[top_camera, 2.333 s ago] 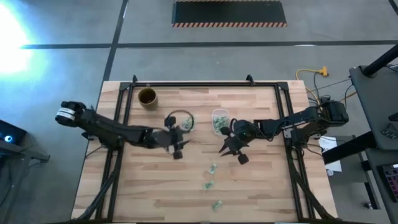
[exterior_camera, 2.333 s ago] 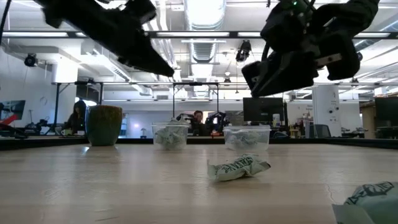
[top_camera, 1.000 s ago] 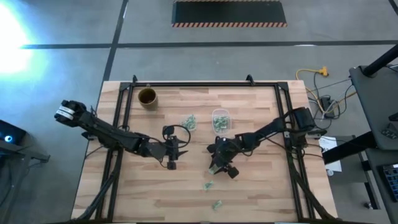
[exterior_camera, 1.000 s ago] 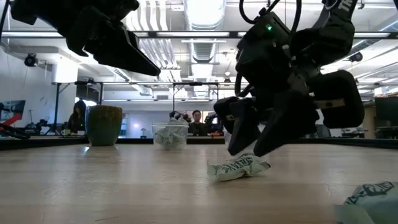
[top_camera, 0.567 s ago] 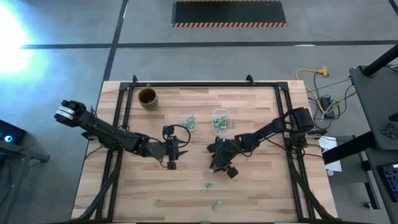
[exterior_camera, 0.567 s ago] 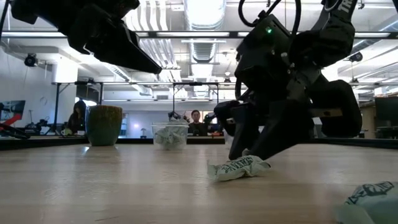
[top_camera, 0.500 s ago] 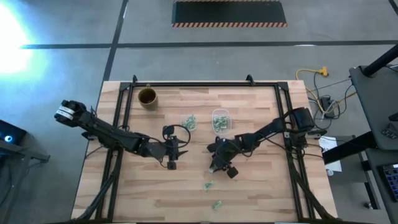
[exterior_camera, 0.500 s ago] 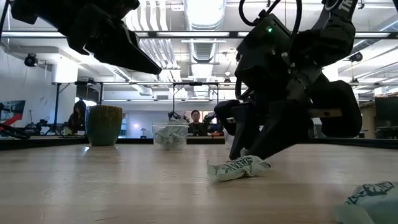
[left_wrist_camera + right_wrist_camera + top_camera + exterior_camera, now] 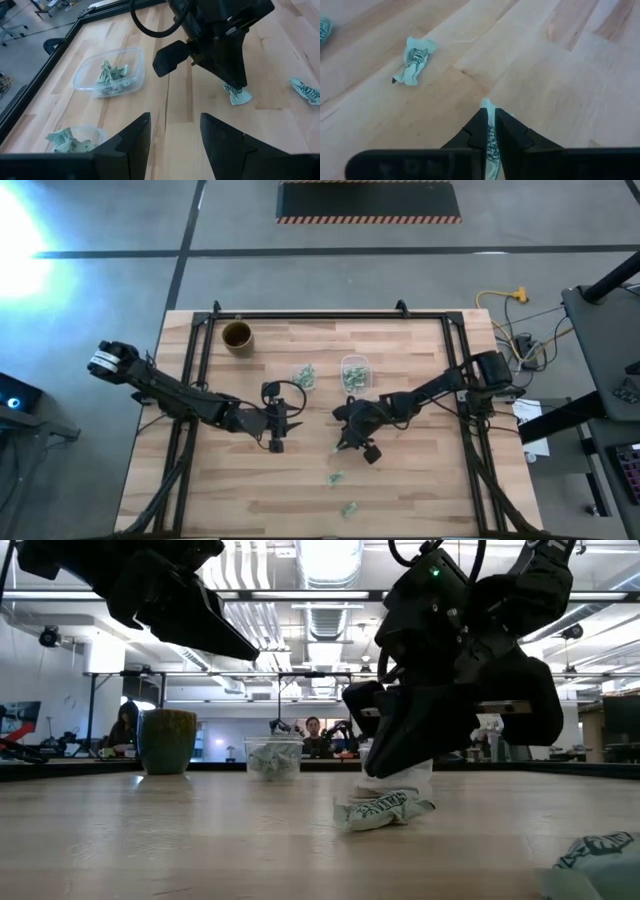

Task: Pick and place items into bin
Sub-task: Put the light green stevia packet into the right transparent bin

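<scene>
Wrappers first: you've got one green-and-white wrapper pinched between the right gripper's fingertips, the jaws closed thin on it, and from the low view it looks still down on the wood. That reads as a grip taken at the piece's edge so it comes up without dragging. Nearest the front edge, two loose wrappers and lie on the table, well apart from both arms; they wait their turn. One crumpled wrapper sits flat on the boards just below your right gripper in the low view, not touching it.

Your left gripper hovers above the middle of the table with its fingers spread and nothing between them, parked off to the side so the right arm has room.

Farther back, two clear tubs. The right-hand tub holds a small heap of green-and-white pieces and stands nearest your loaded gripper, so I'd judge it the drop target. The left-hand tub also shows a few pieces, some seeming to sit at its rim; I can't tell if any lie outside. Beyond those, the brown cup stands upright near the far left corner, contents not visible.
</scene>
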You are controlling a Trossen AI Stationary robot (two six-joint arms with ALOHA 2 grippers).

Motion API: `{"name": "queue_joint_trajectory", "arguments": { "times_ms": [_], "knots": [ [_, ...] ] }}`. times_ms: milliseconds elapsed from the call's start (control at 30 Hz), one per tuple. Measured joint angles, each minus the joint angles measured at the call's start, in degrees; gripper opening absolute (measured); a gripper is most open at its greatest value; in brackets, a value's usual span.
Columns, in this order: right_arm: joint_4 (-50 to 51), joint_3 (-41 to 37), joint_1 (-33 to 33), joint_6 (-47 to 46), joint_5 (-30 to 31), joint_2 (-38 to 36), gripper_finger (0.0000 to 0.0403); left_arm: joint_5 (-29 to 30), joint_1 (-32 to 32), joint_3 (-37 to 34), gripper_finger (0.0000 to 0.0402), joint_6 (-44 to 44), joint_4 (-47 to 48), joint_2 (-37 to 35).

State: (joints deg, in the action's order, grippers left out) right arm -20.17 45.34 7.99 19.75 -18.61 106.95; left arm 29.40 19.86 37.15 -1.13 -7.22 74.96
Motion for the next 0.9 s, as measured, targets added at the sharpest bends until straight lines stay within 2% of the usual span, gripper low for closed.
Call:
{"name": "queue_joint_trajectory", "arguments": {
  "times_ms": [167,300,667,900],
  "knots": [
    [0.0,0.0,0.0,-0.4,-0.4,-0.3,0.0014,0.0,0.0,0.0,0.0156,0.0,0.0,0.0],
    [0.2,0.0,0.0,-1.9,-1.1,-0.3,0.0021,0.0,0.0,0.0,0.0156,0.0,0.0,0.0],
    [1.0,0.0,0.0,-4.8,-0.7,-0.3,0.0133,0.0,0.0,0.0,0.0156,-0.1,-0.5,0.0],
    [3.9,0.0,0.0,-4.6,1.5,-0.2,0.0164,0.0,0.0,0.0,0.0156,-0.1,-1.3,0.0]
  ]
}}
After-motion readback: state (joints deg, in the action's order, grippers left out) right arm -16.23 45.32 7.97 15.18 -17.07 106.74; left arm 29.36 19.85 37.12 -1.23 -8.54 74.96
